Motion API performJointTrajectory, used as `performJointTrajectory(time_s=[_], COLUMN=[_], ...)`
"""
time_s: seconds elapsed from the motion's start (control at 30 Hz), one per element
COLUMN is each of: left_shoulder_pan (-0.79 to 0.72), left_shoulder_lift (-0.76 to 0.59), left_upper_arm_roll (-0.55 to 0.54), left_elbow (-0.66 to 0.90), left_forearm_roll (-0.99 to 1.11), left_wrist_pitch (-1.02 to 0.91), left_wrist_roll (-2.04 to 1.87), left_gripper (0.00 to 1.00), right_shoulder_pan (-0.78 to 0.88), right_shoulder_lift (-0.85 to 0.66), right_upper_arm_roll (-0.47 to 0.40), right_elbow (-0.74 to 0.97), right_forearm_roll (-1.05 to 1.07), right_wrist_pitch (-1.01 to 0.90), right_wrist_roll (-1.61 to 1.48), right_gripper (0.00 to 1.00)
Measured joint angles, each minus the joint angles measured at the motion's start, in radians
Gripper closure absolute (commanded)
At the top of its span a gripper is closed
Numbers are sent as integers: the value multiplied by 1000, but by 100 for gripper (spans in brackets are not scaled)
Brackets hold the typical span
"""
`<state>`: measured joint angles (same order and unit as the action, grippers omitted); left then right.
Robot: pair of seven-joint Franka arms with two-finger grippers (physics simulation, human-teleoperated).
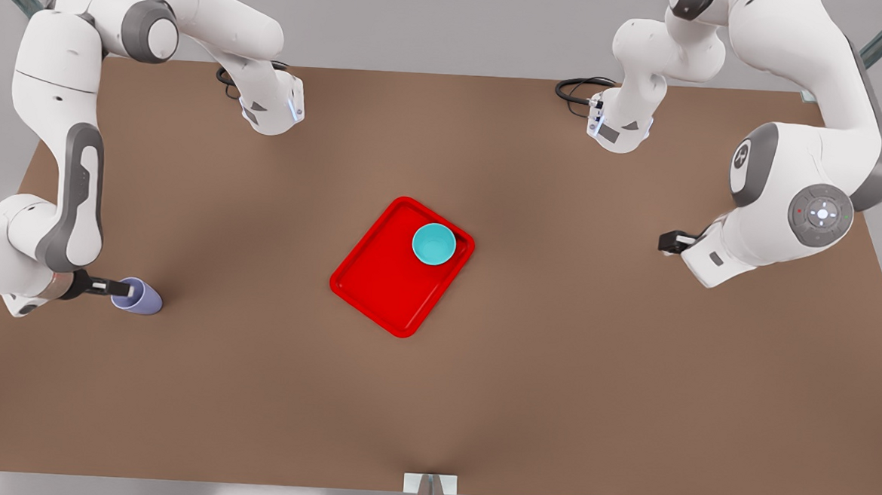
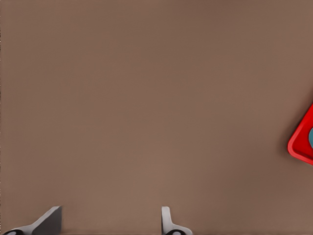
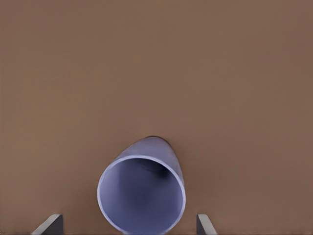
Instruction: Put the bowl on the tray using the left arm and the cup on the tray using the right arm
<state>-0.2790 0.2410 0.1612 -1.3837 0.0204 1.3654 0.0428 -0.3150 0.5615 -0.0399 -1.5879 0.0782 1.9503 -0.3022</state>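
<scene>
- Bowl: teal, upright, already on tray, in the tray corner toward 1 o'clock from tray centre in front view. Left-arm half of job looks done.
- Tray: red, lying skewed mid-table; one corner of it seen in left wrist view.
- Cup: lavender, on table at front view's left, well apart from tray, at about 8 o'clock from it. Seen mouth-on in right wrist view.
- Right gripper: at the cup, fingers spread, one either side of the rim; not yet pinching, as far as shown. Nearer arm to cup by far.
- Left gripper: at front view's right, well apart from tray, at about 3 o'clock from it; fingers spread, holding nothing, over bare table. Waiting.
- Key relation: from the cup the tray lies toward 2–3 o'clock in front view; free tray floor is the end nearer the cup, bowl at far end. Judgement: close on cup, lift, carry that way.
</scene>
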Motion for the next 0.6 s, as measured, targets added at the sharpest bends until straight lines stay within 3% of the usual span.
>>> performJointTrajectory(time_s=[0.3,0.37,0.47,0.5,0.57,0.6], left_shoulder_pan=[-17,-17,-17,-17,-17,-17], left_shoulder_lift=[3,3,3,3,4,3], left_upper_arm_roll=[-8,-8,-8,-8,-8,-8], left_elbow=[0,0,0,0,0,0], left_forearm_roll=[8,8,8,8,7,7], left_wrist_pitch=[-37,-38,-38,-37,-39,-38], left_wrist_roll=[2,2,2,3,5,6], left_gripper=[0,0,0,0,0,0], right_shoulder_pan=[-29,-24,-24,-22,-24,-26], right_shoulder_lift=[32,46,58,58,58,60], right_upper_arm_roll=[-2,-2,-1,-2,-2,-2], right_elbow=[-40,-43,-43,-43,-39,-37], right_forearm_roll=[-9,-14,-15,-14,-14,-14], right_wrist_pitch=[33,35,38,38,39,41], right_wrist_roll=[-8,-6,-6,-6,-6,-6], right_gripper=[0,13,40,54,57,63])
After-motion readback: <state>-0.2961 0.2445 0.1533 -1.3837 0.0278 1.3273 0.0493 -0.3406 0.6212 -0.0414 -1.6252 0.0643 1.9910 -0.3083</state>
